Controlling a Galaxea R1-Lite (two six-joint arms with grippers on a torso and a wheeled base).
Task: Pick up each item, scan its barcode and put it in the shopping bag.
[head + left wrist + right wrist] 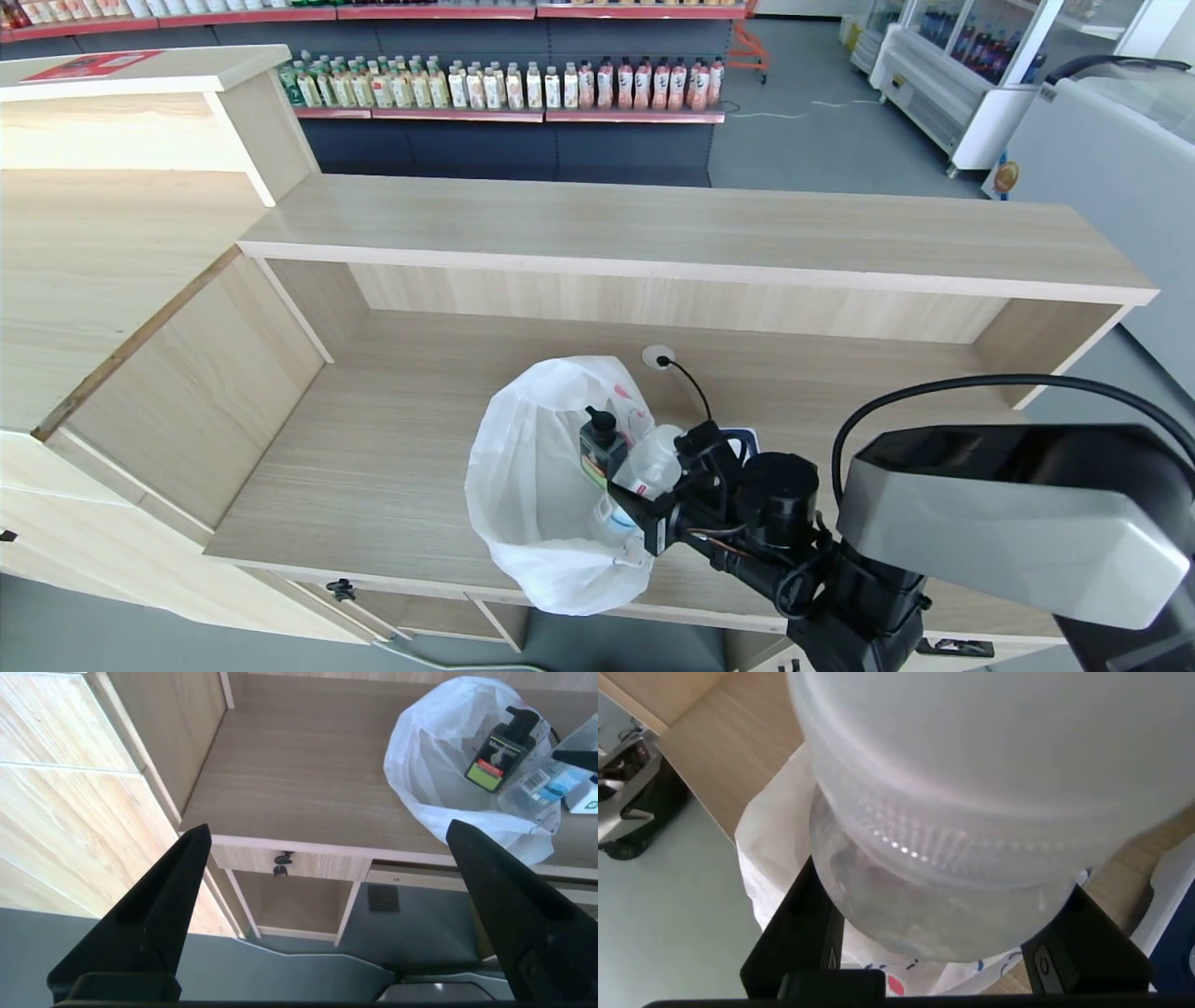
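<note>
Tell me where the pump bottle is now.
In the head view, the pump bottle sits inside the white shopping bag near the front edge of the counter, just left of the clear bottle gripped by the right tool.

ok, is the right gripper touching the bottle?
Touching. In the right wrist view the right gripper clamps the bottle between both fingers.

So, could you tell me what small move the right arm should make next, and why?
Probably lower the clear bottle slightly and open the jaws. The right gripper holds it at the mouth of the white bag, beside the pump bottle already inside, so releasing there should drop it in.
</note>
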